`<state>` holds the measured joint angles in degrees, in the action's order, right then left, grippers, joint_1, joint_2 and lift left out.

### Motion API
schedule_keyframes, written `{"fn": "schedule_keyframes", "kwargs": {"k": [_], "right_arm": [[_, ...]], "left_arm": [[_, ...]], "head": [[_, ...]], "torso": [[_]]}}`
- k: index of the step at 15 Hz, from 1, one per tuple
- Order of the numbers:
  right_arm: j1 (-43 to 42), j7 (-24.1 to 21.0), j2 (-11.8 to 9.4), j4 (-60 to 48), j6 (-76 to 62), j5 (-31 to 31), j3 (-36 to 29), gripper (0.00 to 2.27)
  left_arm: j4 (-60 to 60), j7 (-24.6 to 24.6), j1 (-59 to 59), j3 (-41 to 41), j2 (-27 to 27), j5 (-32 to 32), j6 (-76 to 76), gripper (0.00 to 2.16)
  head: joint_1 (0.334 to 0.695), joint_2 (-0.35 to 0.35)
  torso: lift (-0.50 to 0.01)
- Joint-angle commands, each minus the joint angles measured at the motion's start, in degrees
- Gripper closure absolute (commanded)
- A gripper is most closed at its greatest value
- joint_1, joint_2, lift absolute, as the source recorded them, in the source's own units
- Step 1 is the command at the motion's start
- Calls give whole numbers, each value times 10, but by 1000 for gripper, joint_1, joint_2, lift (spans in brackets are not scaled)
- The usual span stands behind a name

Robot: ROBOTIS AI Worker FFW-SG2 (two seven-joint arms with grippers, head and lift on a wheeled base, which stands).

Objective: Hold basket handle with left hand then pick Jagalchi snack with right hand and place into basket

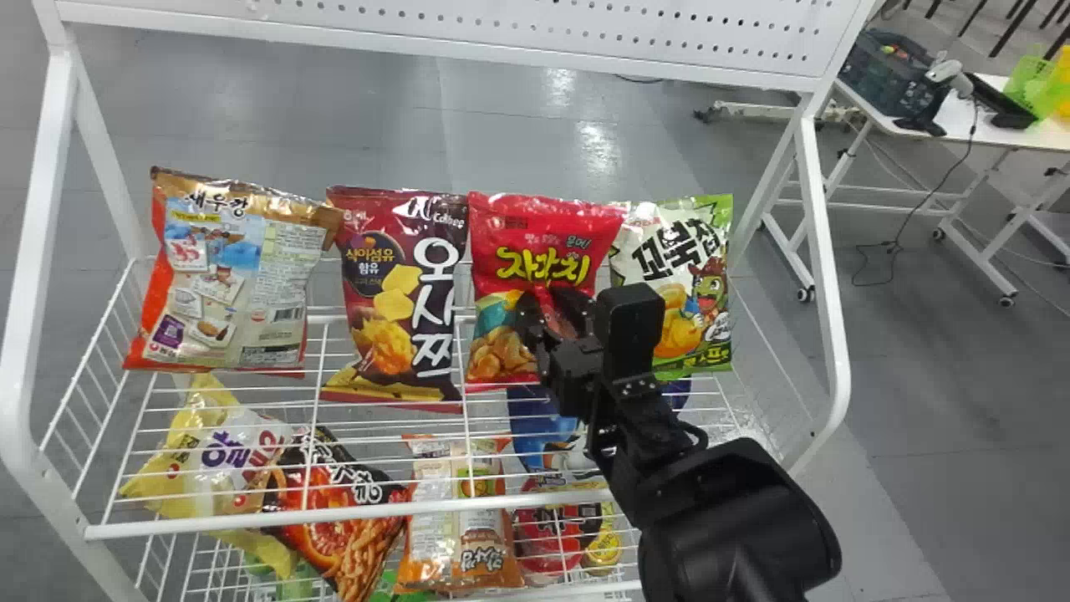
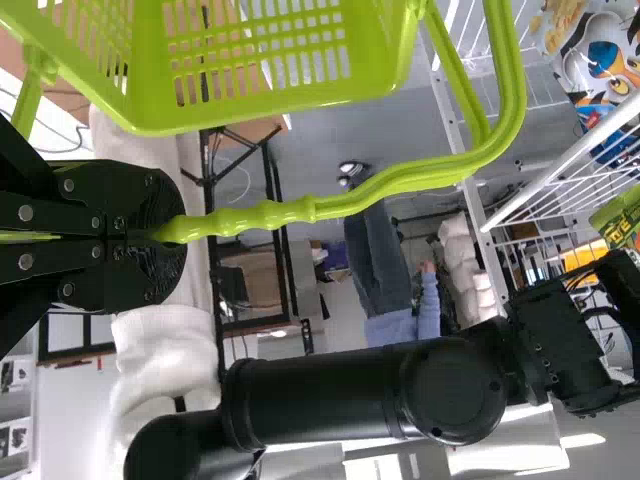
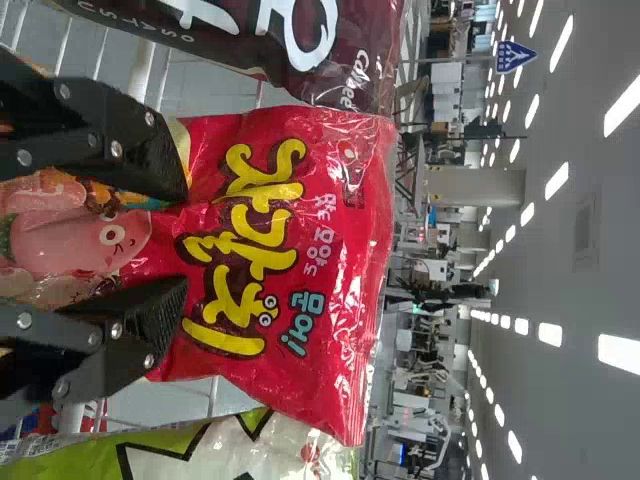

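White wire shelving [image 1: 826, 251] frames the space around the right gripper [image 1: 552, 313], with bags close on either side. Just to that gripper's left stands a maroon snack bag [image 1: 393, 334], and farther left a bag with an orange edge [image 1: 226, 293]; to its right, a green-and-white bag [image 1: 710, 309] partly overlapped by the red one leaves little sideways room. Below and to the left of it, behind the wires, lie a yellow bag [image 1: 196, 468], a black-and-orange bag [image 1: 334, 527] and a tan-and-orange bag [image 1: 456, 527]. The Jagalchi snack [image 3: 270, 250] stands upright directly in front of the right gripper, whose two fingers are spread apart at the lower part of its face, not clamped together. The left gripper [image 2: 165, 232] is clenched around the green basket handle [image 2: 420, 177], with the basket [image 2: 262, 110] close to its fingers.
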<state>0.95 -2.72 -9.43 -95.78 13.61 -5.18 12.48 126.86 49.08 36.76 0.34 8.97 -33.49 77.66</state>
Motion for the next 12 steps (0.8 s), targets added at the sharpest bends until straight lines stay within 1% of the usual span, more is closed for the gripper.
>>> {"fn": "schedule_keyframes", "kwargs": {"k": [1,5,8,10,11,12], "right_arm": [[12,-1,-7,-22,2,-1,-3,1949],[42,-2,-16,-77,20,-20,-18,1949],[85,6,-38,-158,53,-72,-57,1949],[120,9,-56,-231,108,-90,-80,1949],[138,9,-61,-267,132,-107,-95,1949],[157,9,-68,-304,166,-127,-114,1949]], "left_arm": [[0,-1,-3,-4,0,1,2,1214],[4,-6,-4,-12,0,4,2,1214],[7,-11,-6,-19,0,7,2,1214],[7,-17,-10,-27,1,11,2,1214],[7,-19,-10,-31,1,12,4,1214],[8,-21,-11,-32,2,13,5,1214]], "head": [[695,-244],[695,-260],[695,-286],[695,-311],[695,-337],[695,-350]], "torso": [[-10],[-10],[-10],[-10],[-10],[-10]]}}
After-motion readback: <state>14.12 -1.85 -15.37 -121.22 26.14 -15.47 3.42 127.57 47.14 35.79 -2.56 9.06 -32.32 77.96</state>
